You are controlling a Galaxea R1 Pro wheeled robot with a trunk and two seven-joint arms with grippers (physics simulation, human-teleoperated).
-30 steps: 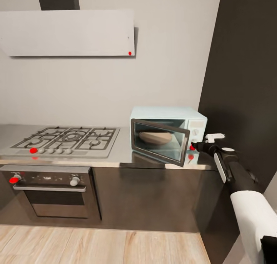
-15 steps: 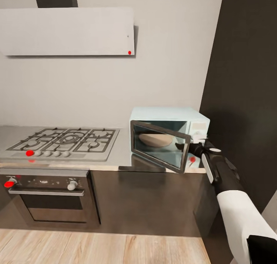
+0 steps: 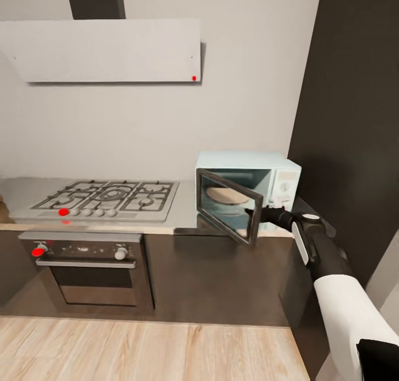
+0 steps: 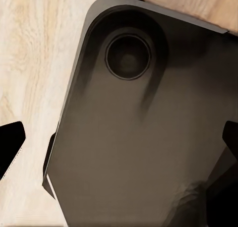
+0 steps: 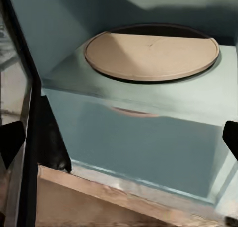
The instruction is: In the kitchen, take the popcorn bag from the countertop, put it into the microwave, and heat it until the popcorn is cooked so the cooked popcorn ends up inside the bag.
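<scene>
The mint-blue microwave (image 3: 274, 173) stands on the grey countertop (image 3: 183, 217), beside the tall dark cabinet. Its dark glass door (image 3: 228, 205) hangs open toward me. My right gripper (image 3: 265, 211) is open at the door's free edge, in front of the cavity. In the right wrist view the gripper (image 5: 119, 140) faces the cavity, where a bare tan turntable (image 5: 151, 48) lies, with the door (image 5: 22, 118) beside one fingertip (image 5: 10, 142). My left gripper (image 4: 119, 142) is open and empty, pointing down. The popcorn bag is out of view; a brown sliver (image 3: 2, 208) at the counter's far left is too cut off to identify.
A silver gas hob (image 3: 111, 198) sits left of the microwave, above a dark oven (image 3: 94, 270). A grey hood (image 3: 105, 51) hangs on the wall. The dark cabinet (image 3: 354, 120) rises close by my right arm. The left wrist view looks at my dark base (image 4: 139, 138) on wood flooring (image 4: 34, 63).
The microwave door has swung wider open, and my right gripper has moved left with its free edge. The head view has shifted a little, so the hob sits further right.
</scene>
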